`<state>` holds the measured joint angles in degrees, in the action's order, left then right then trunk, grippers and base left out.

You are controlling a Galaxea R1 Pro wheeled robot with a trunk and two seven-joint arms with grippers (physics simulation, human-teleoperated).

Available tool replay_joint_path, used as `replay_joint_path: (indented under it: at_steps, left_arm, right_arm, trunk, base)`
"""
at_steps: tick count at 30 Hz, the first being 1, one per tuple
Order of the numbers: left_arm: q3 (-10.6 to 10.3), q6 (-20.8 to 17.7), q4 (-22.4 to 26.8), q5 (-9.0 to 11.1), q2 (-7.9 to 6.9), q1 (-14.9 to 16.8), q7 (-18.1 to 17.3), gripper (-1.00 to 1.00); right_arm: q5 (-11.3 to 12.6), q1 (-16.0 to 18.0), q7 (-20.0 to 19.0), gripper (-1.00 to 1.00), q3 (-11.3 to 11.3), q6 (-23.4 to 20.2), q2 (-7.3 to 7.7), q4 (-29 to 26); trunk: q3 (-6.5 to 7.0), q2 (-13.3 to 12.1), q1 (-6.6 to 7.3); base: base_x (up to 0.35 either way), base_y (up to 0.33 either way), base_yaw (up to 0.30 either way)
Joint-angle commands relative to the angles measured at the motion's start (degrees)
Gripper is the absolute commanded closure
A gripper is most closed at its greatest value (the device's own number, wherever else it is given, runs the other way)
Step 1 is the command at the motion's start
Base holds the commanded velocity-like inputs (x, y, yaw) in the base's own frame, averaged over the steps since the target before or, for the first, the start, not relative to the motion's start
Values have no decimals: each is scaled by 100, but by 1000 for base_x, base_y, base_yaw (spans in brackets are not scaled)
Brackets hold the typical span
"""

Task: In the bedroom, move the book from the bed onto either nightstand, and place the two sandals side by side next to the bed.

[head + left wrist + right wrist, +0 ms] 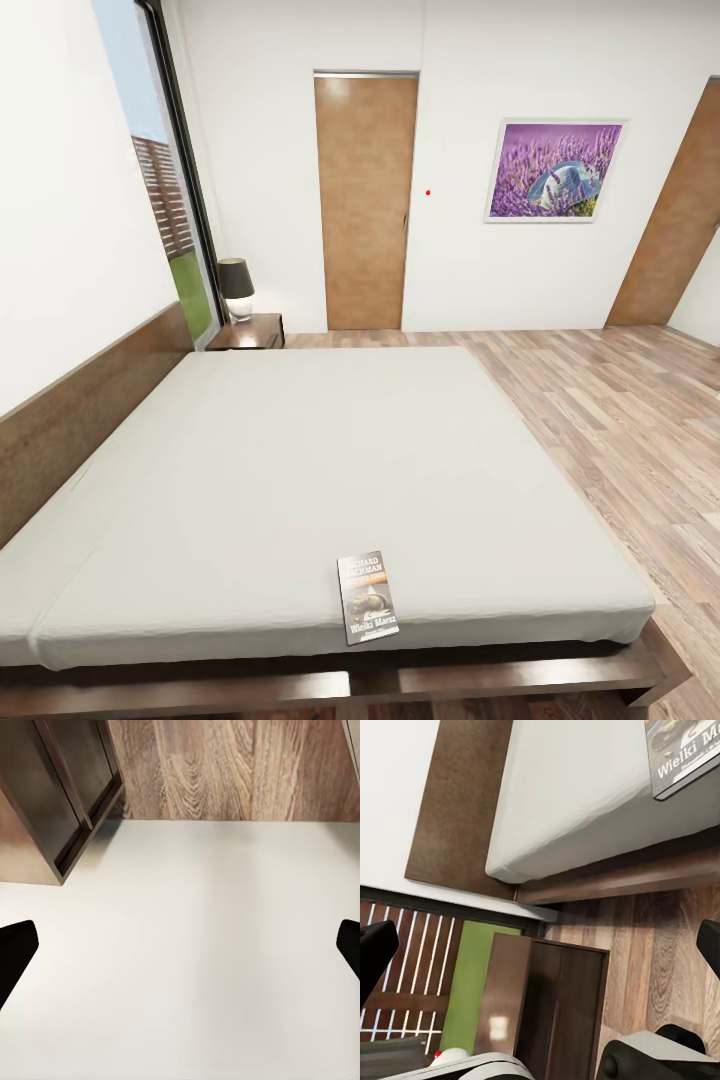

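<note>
The book, a thin dark paperback with white lettering, lies flat on the bed close to the near edge of the off-white mattress. One corner of the book also shows in the right wrist view, on the mattress above the dark frame. A nightstand stands at the far corner of the bed by the headboard, with a lamp on it. My left gripper is open over a white surface. My right gripper is open, with nothing between its fingers. The two sandals are out of view.
A dark-shaded lamp takes up part of the far nightstand's top. A dark brown cabinet stands on the plank floor beside the bed frame, and dark furniture is close to my left gripper. Brown door, lavender picture, tall window at left.
</note>
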<state>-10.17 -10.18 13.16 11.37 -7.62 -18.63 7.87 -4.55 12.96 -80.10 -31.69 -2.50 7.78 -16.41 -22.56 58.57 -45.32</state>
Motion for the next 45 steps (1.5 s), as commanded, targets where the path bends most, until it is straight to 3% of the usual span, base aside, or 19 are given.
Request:
replay_joint_path:
  at_steps: [1, 16, 45]
  left_arm:
    - [-49, -44, 29, 59, -5, -6, 35, -100]
    - [-39, -62, -59, 75, 66, 294, -99, -100]
    - [-38, 56, -68, 91, 68, 320, -113, -100]
  right_arm:
    - [-48, 5, -28, -100, -47, -27, -3, -2]
    - [-47, 5, 353, -100, -40, -12, -27, 5]
    - [-57, 5, 434, -100, -43, -13, -30, 6]
  trunk:
    - [-5, 4, -1]
    - [-5, 4, -1]
    - [-5, 4, -1]
  base:
    - [0, 0, 0]
    - [0, 0, 0]
    - [0, 0, 0]
